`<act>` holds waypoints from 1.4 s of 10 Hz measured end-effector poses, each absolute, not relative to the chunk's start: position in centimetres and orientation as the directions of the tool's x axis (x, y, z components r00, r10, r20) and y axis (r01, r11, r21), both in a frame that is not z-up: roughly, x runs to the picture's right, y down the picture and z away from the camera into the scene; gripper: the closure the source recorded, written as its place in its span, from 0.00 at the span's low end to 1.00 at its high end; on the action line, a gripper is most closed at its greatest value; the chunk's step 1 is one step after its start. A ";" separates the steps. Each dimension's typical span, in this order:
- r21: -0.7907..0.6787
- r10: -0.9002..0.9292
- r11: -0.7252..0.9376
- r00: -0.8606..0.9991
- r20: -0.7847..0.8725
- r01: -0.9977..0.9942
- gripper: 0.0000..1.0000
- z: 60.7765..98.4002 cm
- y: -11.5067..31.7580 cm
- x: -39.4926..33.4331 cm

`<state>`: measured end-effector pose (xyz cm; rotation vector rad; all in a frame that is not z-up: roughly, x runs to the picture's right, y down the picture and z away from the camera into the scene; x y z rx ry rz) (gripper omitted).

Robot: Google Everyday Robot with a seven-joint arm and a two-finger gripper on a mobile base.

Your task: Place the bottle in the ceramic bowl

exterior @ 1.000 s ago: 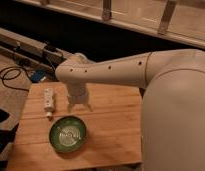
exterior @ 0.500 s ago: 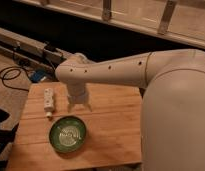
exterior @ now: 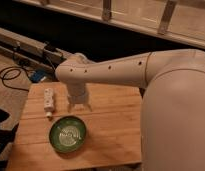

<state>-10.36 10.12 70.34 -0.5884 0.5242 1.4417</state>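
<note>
So the end effector (exterior: 79,106) is hanging pointed down over the wooden counter (exterior: 113,132), just right of the bottle (exterior: 48,100) and not touching it. It's spread partway open. The bottle is lying flat near the counter's left edge, narrower end pointing toward the front. The ceramic bowl (exterior: 68,134) is sitting apart from it, nearer the front edge. The big white arm (exterior: 121,70) is stretching in from the right across the counter's back part. Black cables (exterior: 8,75) are lying on the floor off to the left, near a long rail (exterior: 26,45).
</note>
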 end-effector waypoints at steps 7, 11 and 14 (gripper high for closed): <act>-0.057 0.753 0.037 0.066 -0.655 -0.998 0.35 70.3 10.1 -10.4; -0.083 0.770 0.094 0.125 -0.626 -0.992 0.35 71.5 6.4 -11.1; -0.156 0.783 0.156 0.218 -0.582 -0.975 0.35 76.0 0.5 -14.7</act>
